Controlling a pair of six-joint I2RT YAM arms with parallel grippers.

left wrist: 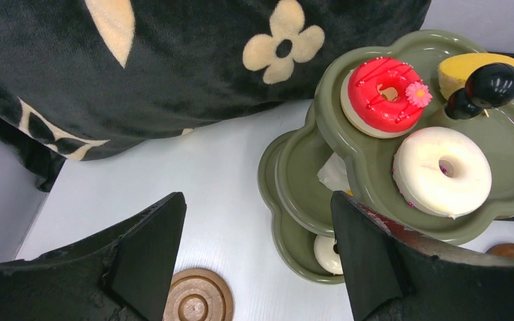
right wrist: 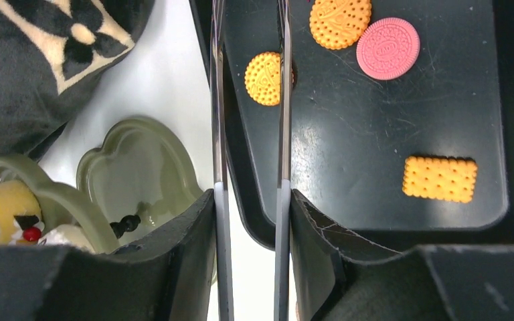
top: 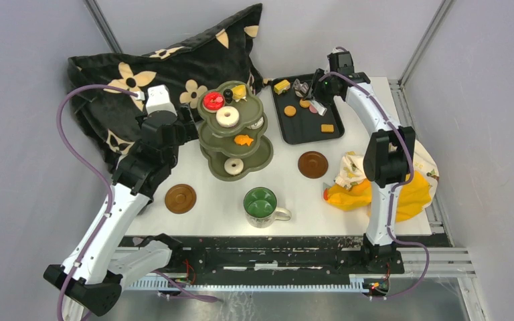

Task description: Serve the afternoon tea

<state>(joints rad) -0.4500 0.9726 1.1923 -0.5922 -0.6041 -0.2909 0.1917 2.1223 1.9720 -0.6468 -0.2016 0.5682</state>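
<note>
Right wrist: we see the right gripper (right wrist: 251, 195) clamped on the tongs (right wrist: 284, 120), an orange cookie (right wrist: 264, 79) between their blades. The left gripper (left wrist: 255, 200) stands open and empty

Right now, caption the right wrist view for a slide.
Right gripper holds metal tongs over black tray of toy cookies.

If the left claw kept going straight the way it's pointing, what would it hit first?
Most likely the black floral pillow beside the olive three-tier stand. Depth is unclear, so a finger of the open left claw might clip the stand.
</note>
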